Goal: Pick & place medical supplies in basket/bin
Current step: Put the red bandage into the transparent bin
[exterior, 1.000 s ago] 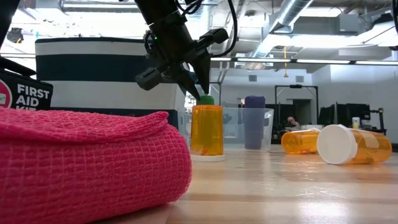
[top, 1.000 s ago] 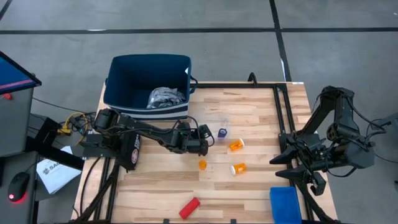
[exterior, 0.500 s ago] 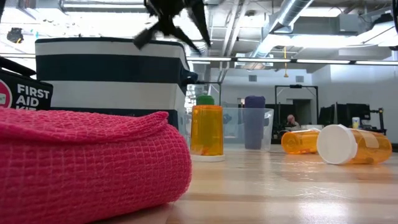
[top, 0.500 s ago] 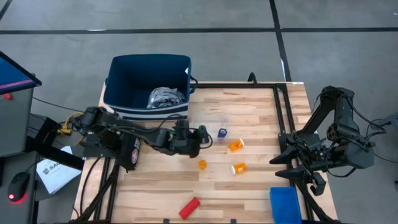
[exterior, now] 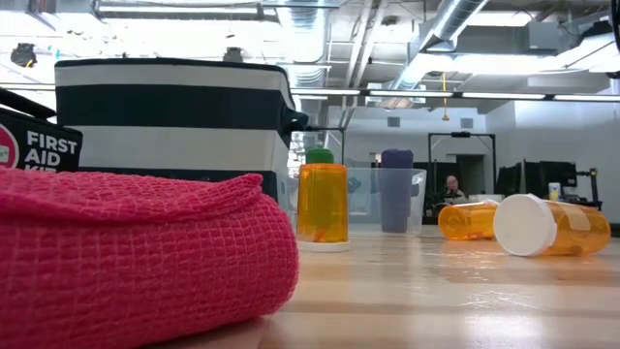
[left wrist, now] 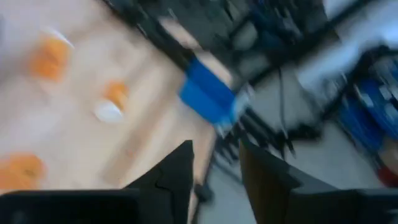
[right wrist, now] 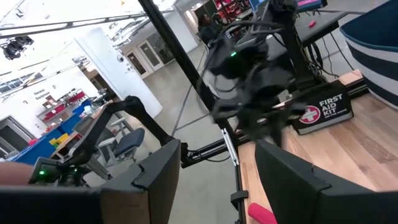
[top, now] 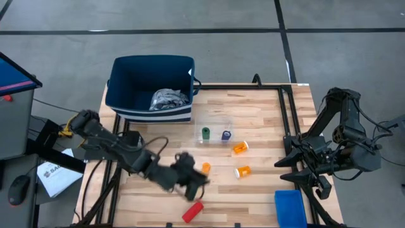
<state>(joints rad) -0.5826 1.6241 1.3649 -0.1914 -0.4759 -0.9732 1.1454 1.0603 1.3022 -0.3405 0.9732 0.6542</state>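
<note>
Overhead, the left gripper point(top: 195, 182) hovers between an upright orange bottle point(top: 205, 168) and a red roll point(top: 192, 211); the right arm waits at the table's right edge.

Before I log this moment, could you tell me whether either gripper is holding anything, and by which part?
Nothing is held: the left gripper is open with an empty gap, and the right gripper is open too, parked off the table.

Cloth bundle point(top: 169, 99) lies inside basket point(top: 120, 82)
</note>
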